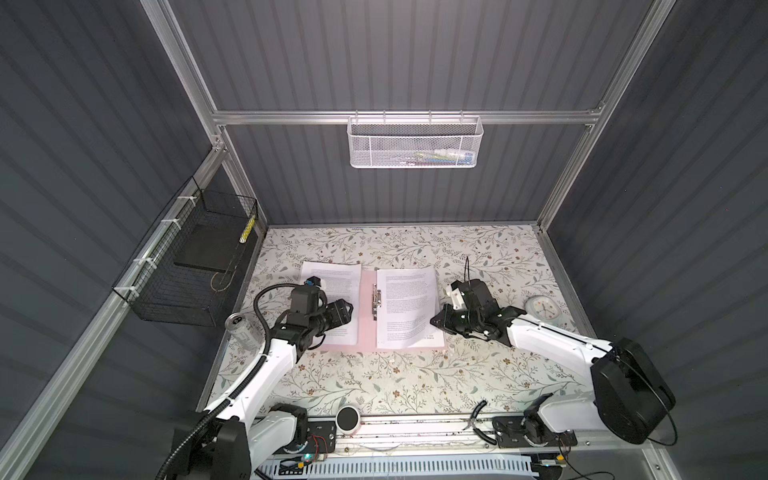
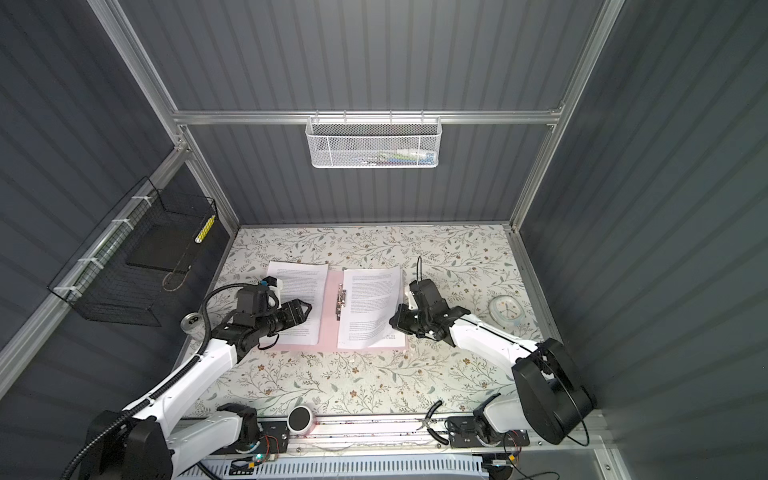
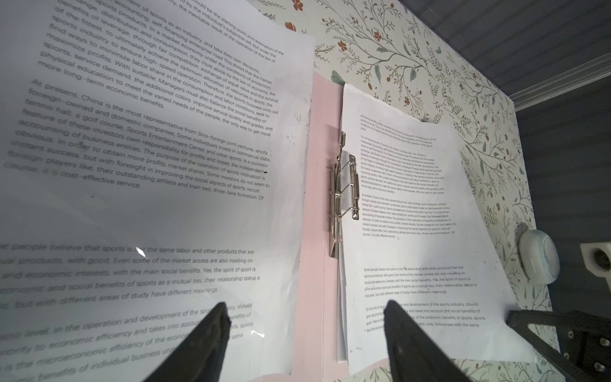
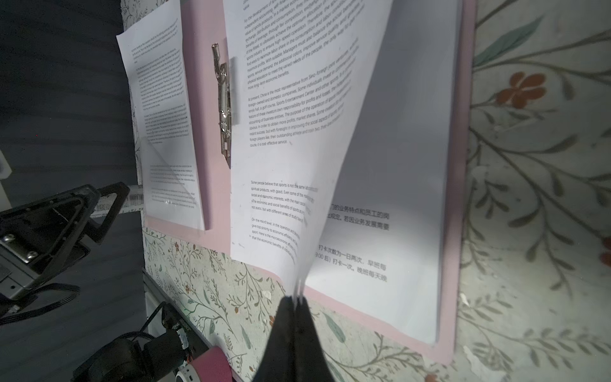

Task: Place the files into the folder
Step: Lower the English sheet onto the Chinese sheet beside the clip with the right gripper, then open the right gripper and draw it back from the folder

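Paper sheets (image 4: 291,99), white, black-printed, pinched by my right pincer (image 4: 297,297) over thin pale pink folder (image 4: 217,198); left pincer (image 3: 305,304) spread.

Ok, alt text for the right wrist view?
The shut right gripper pinches the corner of the top sheets, holding them up off the stack in the open pink folder on the floral table. Past the silver clip, another sheet lies on the folder's other cover.

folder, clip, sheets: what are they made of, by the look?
Folder: thin card or plastic, matte pale pink; lies flat, no glare.
Clip: metal, shiny silver glints.
Sheets: plain matte white paper; the lifted one curls softly.
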Controlling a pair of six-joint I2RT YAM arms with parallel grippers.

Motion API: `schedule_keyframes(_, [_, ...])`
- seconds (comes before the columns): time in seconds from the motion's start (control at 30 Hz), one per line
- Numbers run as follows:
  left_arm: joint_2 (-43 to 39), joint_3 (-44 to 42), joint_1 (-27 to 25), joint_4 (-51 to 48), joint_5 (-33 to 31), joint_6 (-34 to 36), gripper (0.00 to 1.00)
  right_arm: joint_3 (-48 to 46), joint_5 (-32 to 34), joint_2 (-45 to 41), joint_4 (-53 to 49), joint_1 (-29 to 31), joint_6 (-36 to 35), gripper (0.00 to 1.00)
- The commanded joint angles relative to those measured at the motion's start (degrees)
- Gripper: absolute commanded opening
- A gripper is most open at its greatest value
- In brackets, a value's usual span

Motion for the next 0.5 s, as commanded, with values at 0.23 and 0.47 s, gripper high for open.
schedule_keyframes(0.23, [-0.27,0.32,0.07,-0.28,-0.15,0.87,0.75,0.24,-0.45,0.86,0.61,0.27,-0.19,0.0])
schedule_keyframes(0.47, [-0.35,0.76,0.09,-0.47,-0.31,0.95,0.75,2.61,3.86,-0.14,-5.04,0.21,-2.35,0.36])
